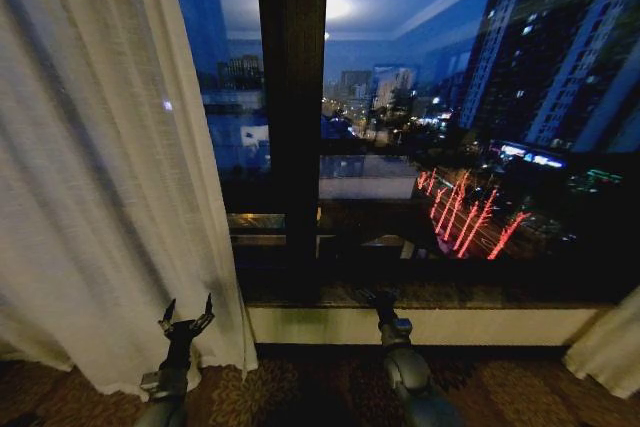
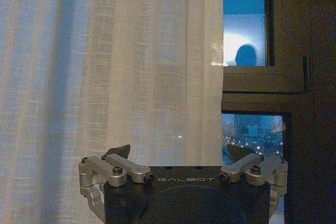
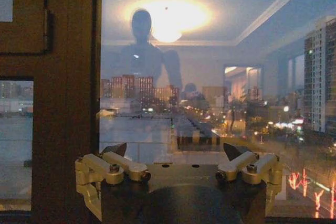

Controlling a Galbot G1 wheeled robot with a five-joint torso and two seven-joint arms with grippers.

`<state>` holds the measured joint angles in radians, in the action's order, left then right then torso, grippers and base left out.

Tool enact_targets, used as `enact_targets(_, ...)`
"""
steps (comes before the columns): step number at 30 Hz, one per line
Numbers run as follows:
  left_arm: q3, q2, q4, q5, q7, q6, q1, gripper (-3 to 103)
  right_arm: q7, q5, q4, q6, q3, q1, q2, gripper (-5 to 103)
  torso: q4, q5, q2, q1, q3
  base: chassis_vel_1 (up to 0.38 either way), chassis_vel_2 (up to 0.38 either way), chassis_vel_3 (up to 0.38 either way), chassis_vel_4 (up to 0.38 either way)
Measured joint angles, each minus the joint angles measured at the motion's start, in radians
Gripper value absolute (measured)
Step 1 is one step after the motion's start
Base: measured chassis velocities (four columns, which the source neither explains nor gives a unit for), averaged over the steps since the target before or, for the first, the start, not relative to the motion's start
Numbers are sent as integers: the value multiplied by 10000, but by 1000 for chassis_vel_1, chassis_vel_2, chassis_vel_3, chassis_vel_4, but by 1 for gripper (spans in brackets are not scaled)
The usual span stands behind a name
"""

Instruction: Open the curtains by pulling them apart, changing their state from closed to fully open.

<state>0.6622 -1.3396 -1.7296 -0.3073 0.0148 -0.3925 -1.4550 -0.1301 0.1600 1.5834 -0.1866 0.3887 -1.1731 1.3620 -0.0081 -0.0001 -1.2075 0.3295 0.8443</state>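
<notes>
Head view: curtains (image 1: 90, 167) parted; left tool (image 1: 187, 321) open, empty.

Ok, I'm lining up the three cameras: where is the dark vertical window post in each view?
Head view: window post at centre, beside the left curtain and its free edge.
Left wrist view: post just past that curtain edge.
Right wrist view: post bordering the glass.
Shared landmark: red lights outside, in head and right wrist views.
</notes>
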Motion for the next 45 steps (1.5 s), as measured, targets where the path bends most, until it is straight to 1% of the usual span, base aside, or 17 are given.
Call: enact_targets(45, 0, 0, 0, 0, 0, 0, 0, 100, 0, 0, 0, 0, 0, 0, 0, 100, 0, 0, 0, 0, 0, 0, 0, 0, 0)
